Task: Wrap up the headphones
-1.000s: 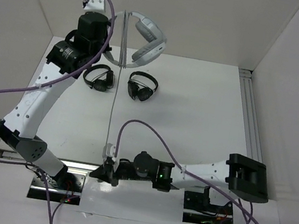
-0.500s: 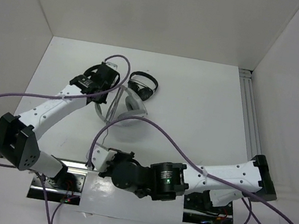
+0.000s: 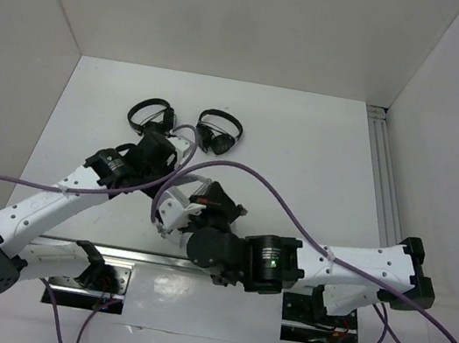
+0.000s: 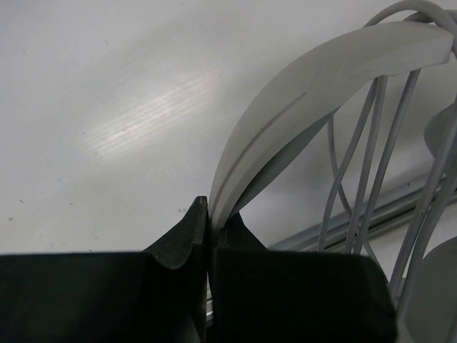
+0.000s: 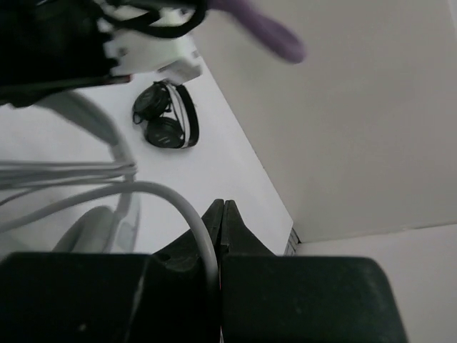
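**A:** What does the left gripper (image 4: 208, 213) have?

**B:** Its fingers are pinched tight on the edge of the wide light-grey headband (image 4: 321, 78) of the headphones (image 4: 268, 143). The band rises from between the tips and arches off to the right in that wrist's view.

**A:** And the right gripper (image 5: 223, 207)?

**B:** It is closed too, tips together. The thin grey cable (image 5: 153, 188) curves in from the left and runs down into the seam between the fingers, so it looks nipped there.

**A:** Does more of the cable show?

**B:** Yes. From the left wrist, several strands of it hang just beside the headband, crossing one another in loops.

**A:** Where are the headphones?

**B:** They are about the middle, slightly left, on the near side of the two small black sets. From above, both wrists crowd over them and little shows. They are held up off the surface.

**A:** And the small ones?

**B:** A black headset (image 3: 151, 113) lies far and left of centre. A second black headset (image 3: 218, 132) lies just to its right, a little apart from it.

**A:** And the arms?

**B:** The left arm (image 3: 56, 194) reaches in from the near left corner and the right arm (image 3: 347, 263) from the near right. A purple lead (image 3: 247, 175) loops over the right wrist.
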{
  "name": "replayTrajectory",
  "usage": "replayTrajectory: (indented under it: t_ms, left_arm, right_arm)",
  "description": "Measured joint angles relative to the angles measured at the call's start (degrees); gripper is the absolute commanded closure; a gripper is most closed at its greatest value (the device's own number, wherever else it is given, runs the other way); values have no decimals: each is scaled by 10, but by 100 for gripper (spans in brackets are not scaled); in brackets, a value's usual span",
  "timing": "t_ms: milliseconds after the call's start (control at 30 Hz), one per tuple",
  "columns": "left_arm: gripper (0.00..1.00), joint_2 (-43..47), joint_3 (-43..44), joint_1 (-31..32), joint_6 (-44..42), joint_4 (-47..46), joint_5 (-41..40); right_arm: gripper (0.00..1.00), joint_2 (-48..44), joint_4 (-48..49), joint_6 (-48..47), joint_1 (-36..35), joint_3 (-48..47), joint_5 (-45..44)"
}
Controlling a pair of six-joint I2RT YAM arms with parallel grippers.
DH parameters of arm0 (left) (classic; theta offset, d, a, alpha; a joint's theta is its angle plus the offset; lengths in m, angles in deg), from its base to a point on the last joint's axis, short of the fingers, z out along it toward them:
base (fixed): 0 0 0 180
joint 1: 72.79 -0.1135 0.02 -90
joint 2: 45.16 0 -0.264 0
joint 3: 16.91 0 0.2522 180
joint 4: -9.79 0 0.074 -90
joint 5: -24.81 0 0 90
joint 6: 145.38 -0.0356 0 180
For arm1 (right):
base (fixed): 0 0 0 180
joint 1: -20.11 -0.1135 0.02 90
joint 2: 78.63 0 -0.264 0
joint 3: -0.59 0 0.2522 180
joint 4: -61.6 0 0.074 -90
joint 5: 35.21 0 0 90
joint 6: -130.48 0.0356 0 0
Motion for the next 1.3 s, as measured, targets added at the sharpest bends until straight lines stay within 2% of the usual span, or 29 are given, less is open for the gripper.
replayTrajectory:
  t_ms: [167, 367, 533, 667, 867, 1067, 1167, 1300]
  left_arm:
    - [100, -12, -7, 9, 49, 32, -23]
    - [100, -58, 66, -55, 148, 48, -66]
    - [100, -70, 137, -123, 229, 24, -46]
    - [100, -90, 176, -132, 266, 11, -51]
    - [100, -119, 166, -143, 263, 6, -49]
    - [100, -133, 147, -216, 238, 11, -18]
    - [100, -162, 167, -251, 225, 12, -1]
    - [100, -199, 196, -267, 208, 6, 5]
  right_arm:
    - [100, -2, 29, -15, 8, -17, 7]
    - [100, 51, 36, 3, -43, -42, 48]
    - [100, 81, 36, 24, -56, -42, 106]
    - [100, 83, 43, 33, -56, -43, 123]
    - [100, 94, 39, 29, -56, -59, 122]
    - [100, 94, 25, 33, -57, -80, 120]
    - [100, 94, 17, 38, -59, -81, 120]
    - [100, 94, 4, 45, -61, -80, 120]
